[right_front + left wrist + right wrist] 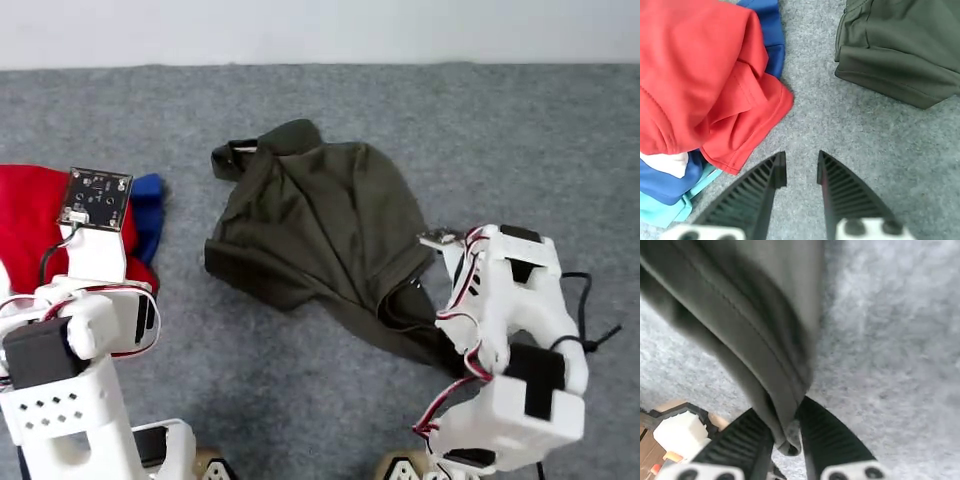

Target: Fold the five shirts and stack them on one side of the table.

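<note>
A dark olive shirt (320, 225) lies crumpled in the middle of the grey table. Its near right edge (775, 365) is pinched between the fingers of my right gripper (785, 432), which sits at the shirt's lower right corner (445, 335). At the left edge lies a pile with a red shirt (700, 75) on top, a blue one (767, 45) and a light teal one (665, 212) beneath. My left gripper (801, 167) hovers over bare carpet just beside the red shirt, its fingers a little apart and holding nothing.
The grey carpeted table (500, 130) has free room at the back right and between the pile and the olive shirt. A white patch of cloth (667, 162) shows under the red shirt. Both arm bases stand at the near edge.
</note>
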You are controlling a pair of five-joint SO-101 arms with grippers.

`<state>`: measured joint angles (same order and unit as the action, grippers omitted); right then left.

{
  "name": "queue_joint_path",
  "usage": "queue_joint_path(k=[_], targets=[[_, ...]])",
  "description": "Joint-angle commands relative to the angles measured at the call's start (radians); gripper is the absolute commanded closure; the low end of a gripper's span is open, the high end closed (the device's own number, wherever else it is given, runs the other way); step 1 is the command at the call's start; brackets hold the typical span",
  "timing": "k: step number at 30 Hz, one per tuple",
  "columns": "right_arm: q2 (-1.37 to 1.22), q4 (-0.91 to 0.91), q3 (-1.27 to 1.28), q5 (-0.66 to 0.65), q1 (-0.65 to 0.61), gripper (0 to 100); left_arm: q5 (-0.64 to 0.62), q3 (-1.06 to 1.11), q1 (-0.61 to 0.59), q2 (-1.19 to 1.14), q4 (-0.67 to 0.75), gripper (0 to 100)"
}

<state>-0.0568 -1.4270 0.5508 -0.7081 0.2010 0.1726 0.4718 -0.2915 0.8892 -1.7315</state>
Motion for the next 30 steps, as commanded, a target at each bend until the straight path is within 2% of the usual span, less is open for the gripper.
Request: queue_joint_path(k=[1,7,14,17,20,26,30], targets=[[0.096,-0.038,-0.034,0.002,-0.005,98.9,0.006,-0.005,0.003,0.006,0.017,89],[0.202,-0.056,-0.06,0.0,0.099,98.9,0.005,-0.002,0.003,-0.018,0.094,89],[0.231,-0.056,-0.118,0.008,0.263,98.9,0.014,-0.054,0.043,-0.325,0.092,89],[0.231,-0.058,-0.114,0.008,0.277,98.9,0.072,-0.097,0.123,-0.457,0.1,89],[0.231,-0.074,-0.115,0.008,0.277,98.9,0.08,-0.13,0.181,-0.598,0.118,89],[0.231,-0.085,-0.115,0.008,0.277,98.9,0.078,-0.228,0.236,-0.89,0.144,82],[0.229,-0.108,-0.117,0.008,0.272,98.9,0.078,-0.329,0.247,-1.049,0.183,82]])
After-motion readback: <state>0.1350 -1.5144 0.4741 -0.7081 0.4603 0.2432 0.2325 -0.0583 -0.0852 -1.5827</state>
